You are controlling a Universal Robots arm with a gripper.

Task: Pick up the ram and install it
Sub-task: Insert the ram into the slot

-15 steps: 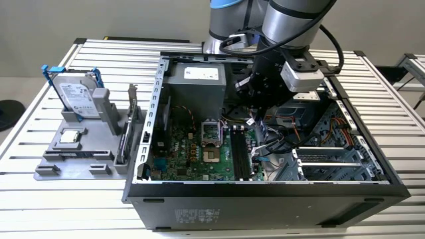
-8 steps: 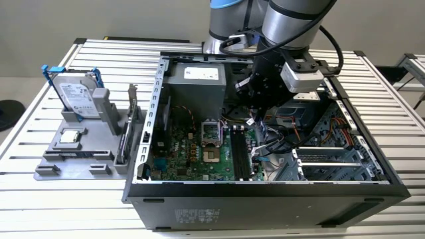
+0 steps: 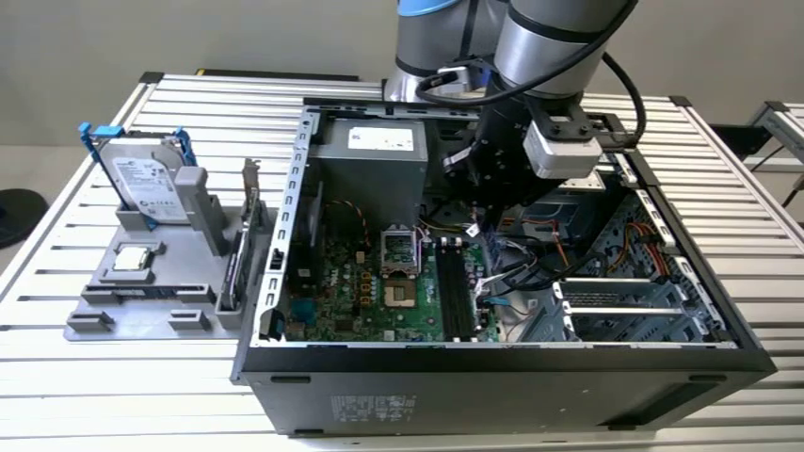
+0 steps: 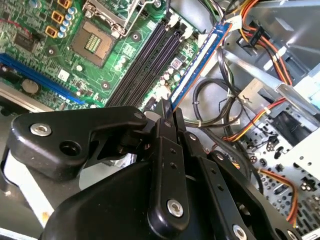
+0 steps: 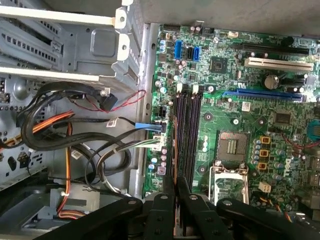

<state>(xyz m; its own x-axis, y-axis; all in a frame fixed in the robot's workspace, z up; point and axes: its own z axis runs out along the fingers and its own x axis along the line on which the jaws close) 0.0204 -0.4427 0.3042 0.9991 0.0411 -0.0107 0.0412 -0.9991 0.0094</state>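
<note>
We are seeing tool (image 4: 167, 112) clamped on thin blue-edged ram (image 4: 197, 62) stick, hovering over black mobo slots (image 5: 186, 132); insertion pending, needs alignment.

The arm (image 3: 528, 38) comes straight down from above into the back half of the open case, wrist vertical. Its gripper (image 4: 169, 111) has both black fingers (image 4: 161, 150) pinched tight together on the ram stick's edge.
</note>
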